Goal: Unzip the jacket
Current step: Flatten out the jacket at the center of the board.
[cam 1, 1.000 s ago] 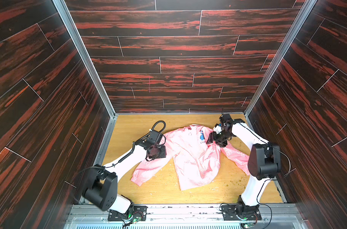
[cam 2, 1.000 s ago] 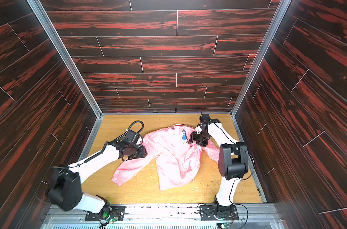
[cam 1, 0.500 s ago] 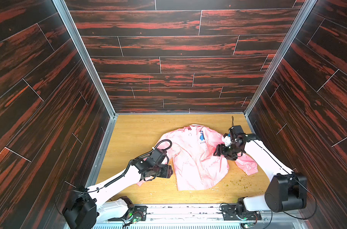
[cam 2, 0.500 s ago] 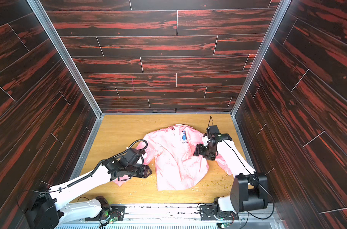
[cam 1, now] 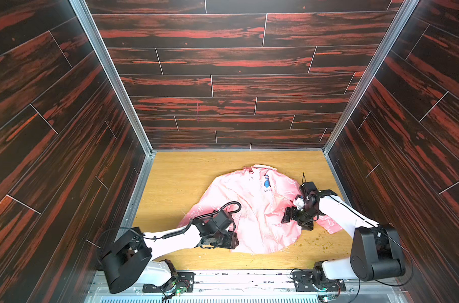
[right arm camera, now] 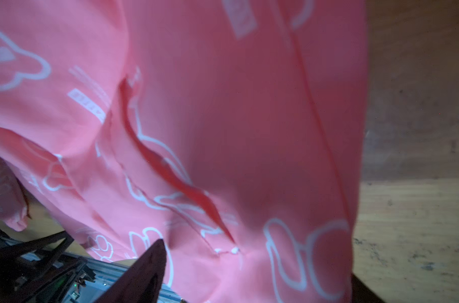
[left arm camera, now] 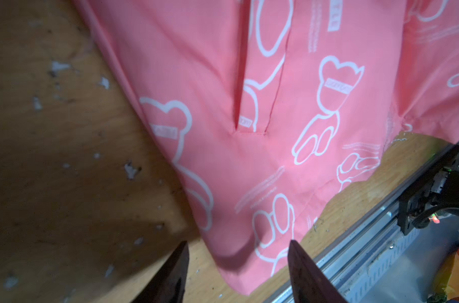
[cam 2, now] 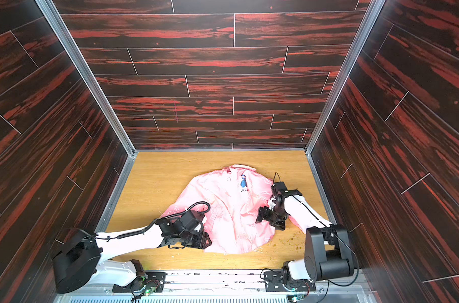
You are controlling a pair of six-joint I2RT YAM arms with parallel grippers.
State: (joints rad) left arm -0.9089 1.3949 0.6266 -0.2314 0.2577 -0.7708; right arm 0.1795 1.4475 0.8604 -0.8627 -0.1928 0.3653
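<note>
Jacket: small shiny light-pink jacket (cam 1: 257, 210) with white bear-outline prints, spread front-up on the light wooden tabletop (cam 1: 196, 178). Its collar is at 12 o'clock and its hem at 6, and it sits toward 3 o'clock of the table's middle in both top views (cam 2: 231, 210).
Logo: dark bear logo (cam 1: 267, 181) with lettering on the chest, at about 1 o'clock on the jacket.
Left gripper: the left gripper (cam 1: 233, 240) is low at the jacket's 7 o'clock hem corner. Its fingers are spread and grip nothing; the wrist view (left arm camera: 236, 275) shows the hem just past the tips.
Right gripper: the right gripper (cam 1: 295, 223) is over the jacket's 4 o'clock edge, fingers wide apart and fabric beneath them, not pinched (right arm camera: 254, 278).
Pocket: a pocket slit (left arm camera: 238, 78) lies flat.
Table: greenish crumbs (cam 1: 315, 242) are scattered at the jacket's 5 o'clock.
</note>
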